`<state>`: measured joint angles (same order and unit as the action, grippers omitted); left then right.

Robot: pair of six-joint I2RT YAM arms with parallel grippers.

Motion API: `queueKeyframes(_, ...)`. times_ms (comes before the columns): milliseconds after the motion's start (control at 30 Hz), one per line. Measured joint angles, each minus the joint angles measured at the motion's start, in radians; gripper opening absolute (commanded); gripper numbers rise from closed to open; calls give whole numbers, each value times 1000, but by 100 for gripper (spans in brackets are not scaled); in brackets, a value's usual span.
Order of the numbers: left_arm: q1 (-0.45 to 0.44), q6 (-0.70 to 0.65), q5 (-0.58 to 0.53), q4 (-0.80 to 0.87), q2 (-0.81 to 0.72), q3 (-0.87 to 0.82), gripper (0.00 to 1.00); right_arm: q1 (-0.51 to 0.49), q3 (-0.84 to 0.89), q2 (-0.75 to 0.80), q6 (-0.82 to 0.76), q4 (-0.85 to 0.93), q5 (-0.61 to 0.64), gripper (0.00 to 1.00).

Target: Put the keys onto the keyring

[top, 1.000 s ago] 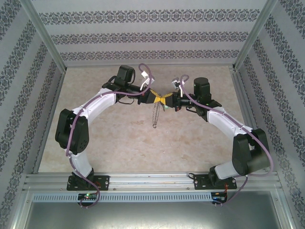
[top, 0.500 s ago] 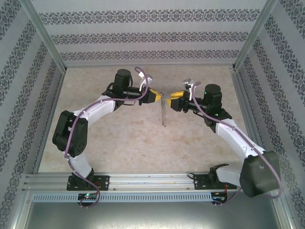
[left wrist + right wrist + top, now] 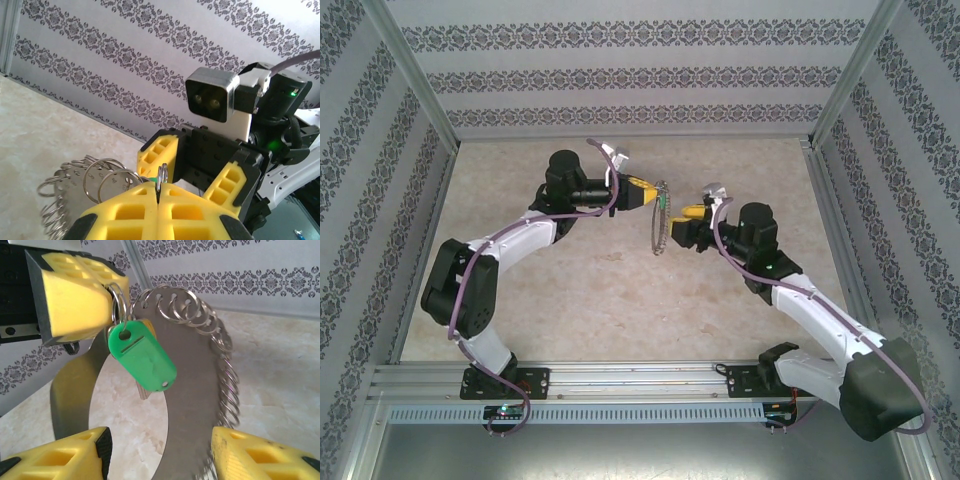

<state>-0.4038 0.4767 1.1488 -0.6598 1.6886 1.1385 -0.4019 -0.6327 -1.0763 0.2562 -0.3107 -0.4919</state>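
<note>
My left gripper (image 3: 648, 193) is shut on a small split ring (image 3: 161, 174) at the top of the keyring (image 3: 660, 222), holding it up in the air. In the right wrist view the keyring (image 3: 196, 390) is a flat grey hoop with several small wire rings (image 3: 223, 365) along its rim. The key (image 3: 142, 357), with its bright green tag and a short metal shank behind it, hangs from that same pinched ring next to the left fingers (image 3: 75, 295). My right gripper (image 3: 160, 454) stands open just in front of the hoop, with nothing between its fingers.
The marble-patterned table top (image 3: 590, 290) lies below both arms. Patterned walls (image 3: 620, 80) and metal frame posts (image 3: 835, 90) close in the back and sides. The right arm's wrist camera (image 3: 212, 99) faces the left gripper at close range.
The right gripper has opened, let go and drawn back to the right. The left gripper has lifted the keyring a little, and the hoop has swung round with the green-tagged key hanging on it.
</note>
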Motion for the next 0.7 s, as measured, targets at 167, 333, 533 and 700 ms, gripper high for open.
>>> queueKeyframes(167,0,18,0,-23,-16,-4,0,-48,-6,-31,-16,-19,62,60)
queueKeyframes(333,-1,22,-4,-26,-23,-16,0,-80,-30,-71,-32,-21,103,60)
queueKeyframes(533,-1,9,-26,-10,-29,-18,0,-100,-74,-97,-55,-23,134,61)
queueKeyframes(700,-3,-11,-36,20,-32,-20,0,-107,-111,-139,-71,-23,147,61)
